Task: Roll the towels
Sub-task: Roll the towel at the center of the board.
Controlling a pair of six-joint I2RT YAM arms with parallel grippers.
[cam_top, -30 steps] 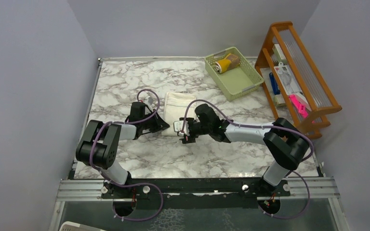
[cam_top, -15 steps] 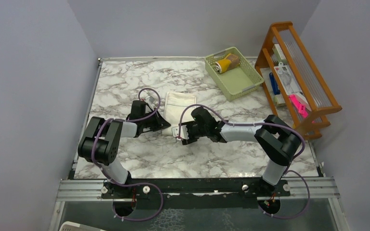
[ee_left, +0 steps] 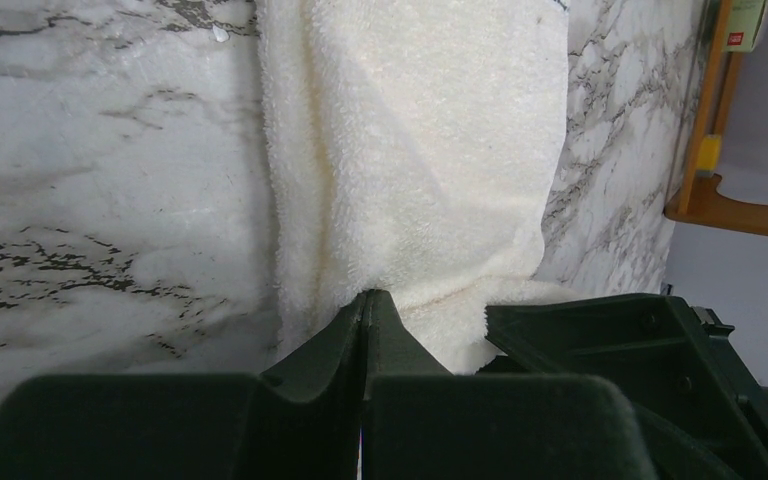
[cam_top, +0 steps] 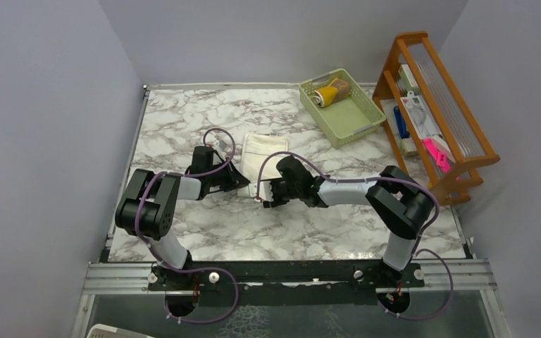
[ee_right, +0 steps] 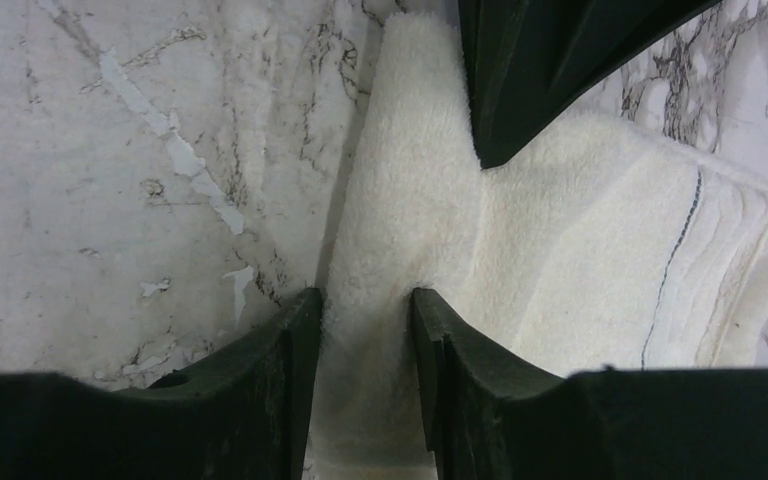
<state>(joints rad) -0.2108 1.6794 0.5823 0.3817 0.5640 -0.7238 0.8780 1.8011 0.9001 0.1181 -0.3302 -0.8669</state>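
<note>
Centrally, the cream towel lies on the marble surface, its near edge bunched. The left gripper has its closed jaws pressing on that edge, and the right gripper is closing on a fold just beside it. 2 more towels, a yellow roll and a brown roll, lie in the basket. Labels in the rack are too small to read.

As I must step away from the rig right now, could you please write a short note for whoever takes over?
Tools: the left tool is shut, pressing on the near edge of the cream-white towel; the right tool is closing on the same edge beside it.
Towel: it lies mostly flat on the marble table, not yet rolled.
Done: the mustard-yellow roll and tan-brown roll lie in the green basket.
Left: roll the cream-white towel, then probably put it in the basket too.
</note>
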